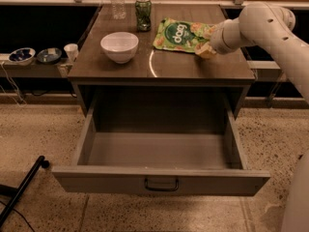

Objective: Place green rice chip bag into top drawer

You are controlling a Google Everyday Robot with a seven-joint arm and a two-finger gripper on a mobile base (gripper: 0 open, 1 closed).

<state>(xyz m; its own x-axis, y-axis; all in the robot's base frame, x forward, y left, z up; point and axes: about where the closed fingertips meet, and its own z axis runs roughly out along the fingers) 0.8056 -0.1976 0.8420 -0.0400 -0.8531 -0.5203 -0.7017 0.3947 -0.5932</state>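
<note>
Claw (205, 51) at upper right of the frame, low over the tabletop (164, 66), right against the right edge of the green rice chip bag (179, 34). Cannot tell whether clenched on the bag or released. White robot arm (270, 28) reaching in from the right edge of the frame.

Bag flat on the tabletop, right of centre, label side up. Left of it a white bowl (119, 46), apart from the bag. Behind, near the far edge, a green can (143, 13) and a clear plastic bottle (116, 1), both upright.

Below, across the lower half of the frame, top drawer (96, 180) pulled fully open, dark bail handle (161, 184) at centre of the front panel.
</note>
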